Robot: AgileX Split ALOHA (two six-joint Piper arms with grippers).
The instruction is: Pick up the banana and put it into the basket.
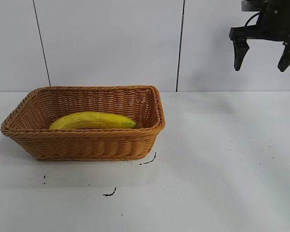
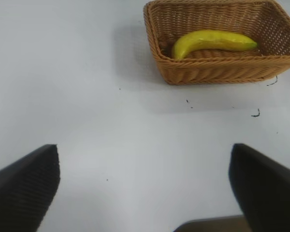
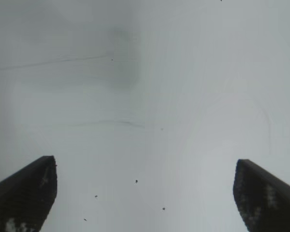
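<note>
Right gripper (image 1: 265, 52): raised high, well apart from the basket (image 1: 87, 145), fingers spread wide, empty; arm cut off by frame edge. Banana (image 1: 94, 120) lying inside the basket. Left gripper (image 2: 144, 186): spread wide, empty, far from the basket. Right wrist view: fingers (image 3: 24, 193) apart over bare table (image 3: 145, 96).

Lab-type robot test bench: plain white table (image 1: 222, 159) w/ ink specks, bare white panel wall (image 1: 111, 43).

The banana (image 1: 93, 120) lies in the basket (image 1: 87, 145) on the table's (image 1: 222, 164) left.
</note>
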